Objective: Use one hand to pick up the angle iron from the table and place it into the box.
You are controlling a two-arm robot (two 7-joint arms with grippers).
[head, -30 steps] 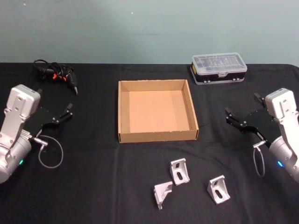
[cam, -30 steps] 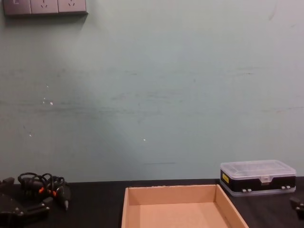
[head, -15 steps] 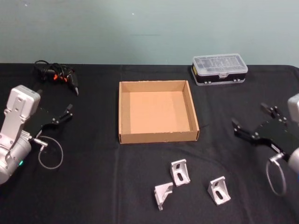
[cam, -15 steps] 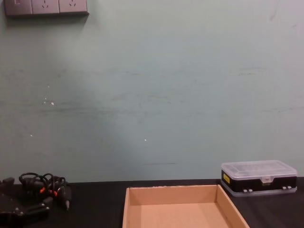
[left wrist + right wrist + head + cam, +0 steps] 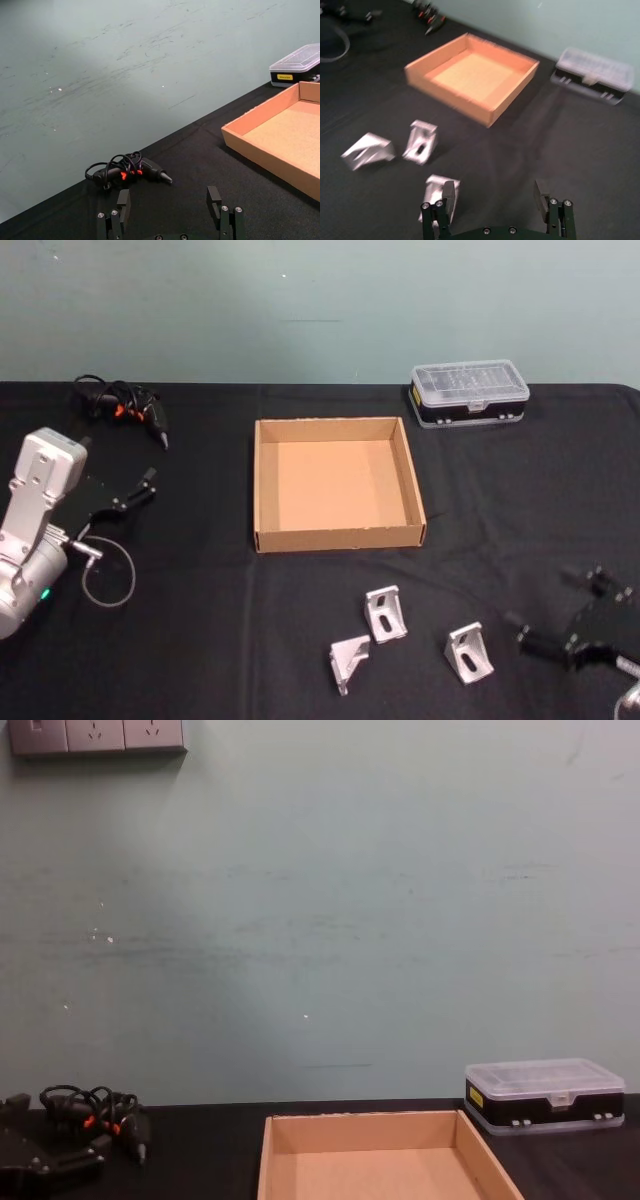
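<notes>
Here the right pincer hangs wide open and empty at the near right of the bench, just right of the nearest angle iron; the middle bracket and left bracket lie further left, all nearer than the box. Descending off-centre, it could shove the iron aside, or the iron's sloped faces could slip the jaws. The left pincer, open and empty, sits parked left.
</notes>
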